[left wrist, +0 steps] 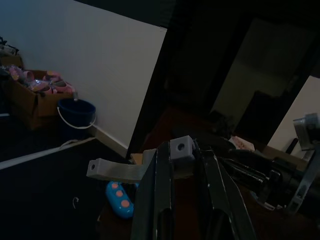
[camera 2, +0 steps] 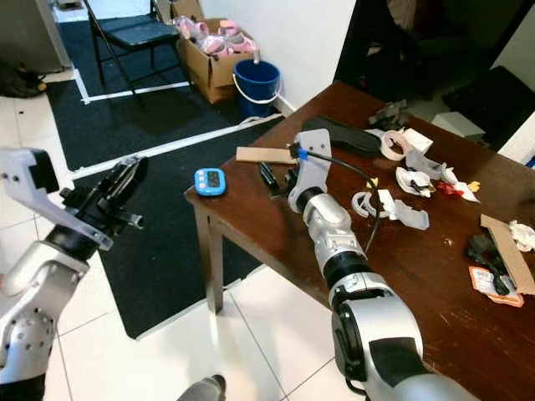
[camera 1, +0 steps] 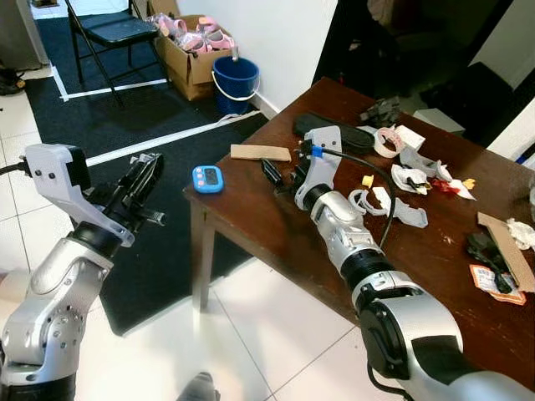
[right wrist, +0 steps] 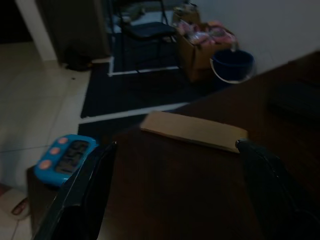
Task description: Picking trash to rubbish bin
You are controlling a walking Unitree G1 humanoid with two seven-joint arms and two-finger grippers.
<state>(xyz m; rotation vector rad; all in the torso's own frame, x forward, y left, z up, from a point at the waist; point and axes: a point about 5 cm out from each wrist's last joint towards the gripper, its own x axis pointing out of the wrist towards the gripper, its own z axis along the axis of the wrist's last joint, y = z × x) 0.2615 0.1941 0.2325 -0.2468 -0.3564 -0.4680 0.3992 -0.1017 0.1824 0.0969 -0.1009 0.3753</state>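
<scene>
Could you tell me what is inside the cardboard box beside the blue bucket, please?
The open cardboard box holds a pile of pink and white items, perhaps shoes, heaped to its top edge. Whatever lies beneath them is hidden by the pile and the box walls.

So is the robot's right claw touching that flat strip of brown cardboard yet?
Apart. In the right wrist view the right gripper has open jaws with bare dark table between them and the cardboard strip.
</scene>
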